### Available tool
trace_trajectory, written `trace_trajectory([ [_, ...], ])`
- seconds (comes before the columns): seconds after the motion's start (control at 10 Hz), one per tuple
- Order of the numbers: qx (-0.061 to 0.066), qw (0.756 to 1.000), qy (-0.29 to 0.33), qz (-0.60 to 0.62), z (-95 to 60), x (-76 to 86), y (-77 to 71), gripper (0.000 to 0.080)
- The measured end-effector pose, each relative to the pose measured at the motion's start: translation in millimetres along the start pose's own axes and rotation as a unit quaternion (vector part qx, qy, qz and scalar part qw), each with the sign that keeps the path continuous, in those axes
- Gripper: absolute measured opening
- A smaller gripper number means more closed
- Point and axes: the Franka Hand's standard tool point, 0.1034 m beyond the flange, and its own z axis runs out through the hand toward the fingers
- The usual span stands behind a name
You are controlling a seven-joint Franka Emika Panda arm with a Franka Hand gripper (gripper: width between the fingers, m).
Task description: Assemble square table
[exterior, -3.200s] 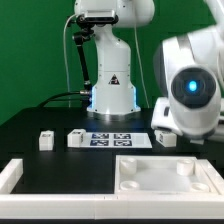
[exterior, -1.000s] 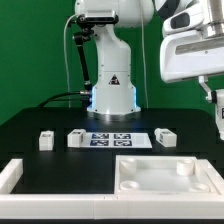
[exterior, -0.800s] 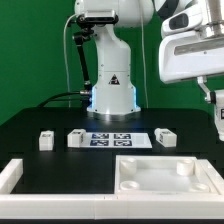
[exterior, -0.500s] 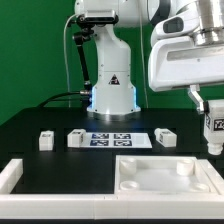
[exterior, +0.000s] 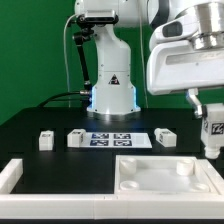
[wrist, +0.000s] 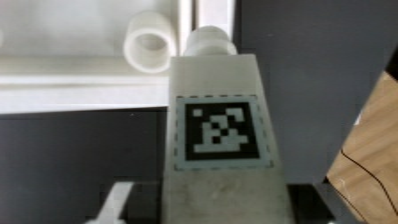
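The leg [exterior: 213, 132] (gripped by end effector [wrist: 217, 200]) has come further into view.

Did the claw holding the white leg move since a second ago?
Yes. The claw, shut on the table leg, moved toward the exterior view's left and slightly lower, so it is closer to the marker board, which lies fixed on the table.

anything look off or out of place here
nothing stands out: one leg is held up in the gripper, three more legs sit apart on the black table, and the square panel lies flat with no visible damage
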Motion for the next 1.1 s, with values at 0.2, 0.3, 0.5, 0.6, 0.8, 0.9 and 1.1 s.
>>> trace_trajectory([
  [0.2,-0.003,1.0,0.012,-0.011,14.0,6.0,16.9,0.0291],
  [0.3,-0.003,1.0,0.016,-0.012,17.6,7.2,17.3,0.0291],
  [0.5,-0.004,1.0,0.014,-0.011,26.2,1.8,18.7,0.0291],
  [0.6,-0.005,1.0,0.012,-0.012,29.9,0.6,20.1,0.0292],
  [0.8,-0.005,1.0,0.01,-0.014,35.1,-0.1,20.0,0.0292],
  [0.9,-0.004,1.0,0.013,-0.016,36.5,-0.6,17.1,0.0292],
  [1.1,-0.003,1.0,0.022,-0.017,37.9,0.8,16.1,0.0292],
])
